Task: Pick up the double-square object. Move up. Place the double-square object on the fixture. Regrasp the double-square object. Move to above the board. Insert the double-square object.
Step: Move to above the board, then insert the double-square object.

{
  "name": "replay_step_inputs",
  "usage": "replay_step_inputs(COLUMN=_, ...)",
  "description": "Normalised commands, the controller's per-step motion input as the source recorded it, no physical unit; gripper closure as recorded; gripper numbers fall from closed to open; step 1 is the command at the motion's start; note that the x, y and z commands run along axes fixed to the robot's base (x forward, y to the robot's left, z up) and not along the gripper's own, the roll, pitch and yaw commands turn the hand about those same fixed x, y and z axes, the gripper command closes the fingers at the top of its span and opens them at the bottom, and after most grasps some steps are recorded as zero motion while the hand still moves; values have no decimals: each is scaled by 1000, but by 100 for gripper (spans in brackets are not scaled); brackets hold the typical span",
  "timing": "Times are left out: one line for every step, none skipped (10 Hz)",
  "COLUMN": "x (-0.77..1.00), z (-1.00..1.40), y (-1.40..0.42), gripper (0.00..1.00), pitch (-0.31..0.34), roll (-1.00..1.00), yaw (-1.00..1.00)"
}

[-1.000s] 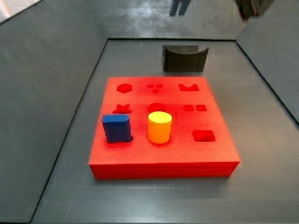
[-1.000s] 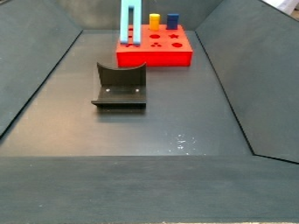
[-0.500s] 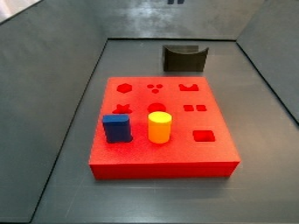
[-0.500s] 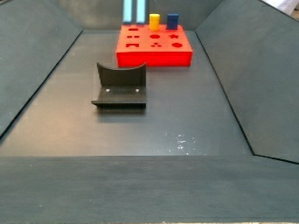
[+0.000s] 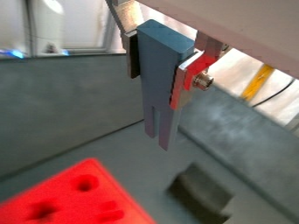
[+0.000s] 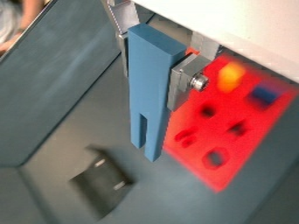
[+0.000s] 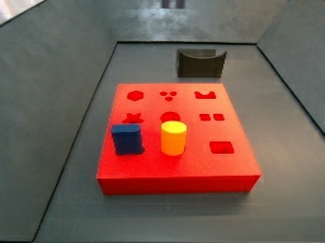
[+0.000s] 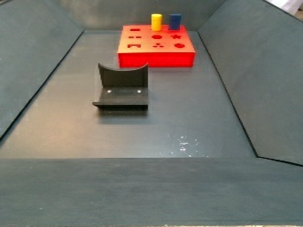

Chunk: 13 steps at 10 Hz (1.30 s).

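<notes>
The tool (image 5: 160, 63) hung high over the floor, its silver fingers (image 5: 191, 72) clamped on the upper end of the double-square object (image 5: 162, 83), which pointed down at a tilt, well above the board (image 6: 228, 118) and fixture (image 6: 105, 181).

yellow cylinder (image 7: 173, 139), dark blue peg (image 7: 125, 139), both upright

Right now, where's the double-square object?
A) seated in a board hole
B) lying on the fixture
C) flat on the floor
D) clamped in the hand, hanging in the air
D: in both wrist views the double-square object hangs between the fingers of the hand, above the board and fixture.
</notes>
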Motion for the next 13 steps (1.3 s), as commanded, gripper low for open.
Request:
replay_step_inputs(x=-229, z=210, y=-413, gripper=100, pitch=117, roll=-1000, yaw=-100)
replay_step_inputs(x=-120, z=87, y=-174, gripper=100, pitch=111, roll=-1000, yaw=-83)
replay_step_inputs(x=-101, z=61, y=-87, gripper=100, pitch=95, roll=-1000, yaw=-74)
replay_step_inputs(x=-96, z=36, y=-37, gripper=100, pitch=60, roll=-869, yaw=-56)
replay_step_inputs(x=-78, z=17, y=-7, gripper=100, pitch=26, roll=-641, yaw=-35)
replay_step_inputs(x=-54, z=10, y=-3, gripper=100, pitch=2, roll=-385, yaw=-18)
replay_step_inputs(x=-36, z=8, y=0, gripper=100, pitch=-2, roll=-254, yaw=-15)
replay_step_inputs(x=634, z=-809, y=0, gripper=100, pitch=39, roll=-139, yaw=471)
replay_step_inputs(x=517, z=-783, y=0, gripper=100, pitch=7, roll=-140, yaw=629)
replay_step_inputs(x=509, z=-814, y=0, gripper=100, pitch=0, roll=-173, yaw=643)
replay_step_inputs(x=577, z=-771, y=-94, gripper=100, pitch=19, roll=-171, yaw=611)
replay_step_inputs(x=717, z=-434, y=-77, gripper=100, pitch=119, roll=-236, yaw=149)
replay_step_inputs(x=863, z=-400, y=-51, gripper=100, pitch=146, roll=-250, yaw=0)
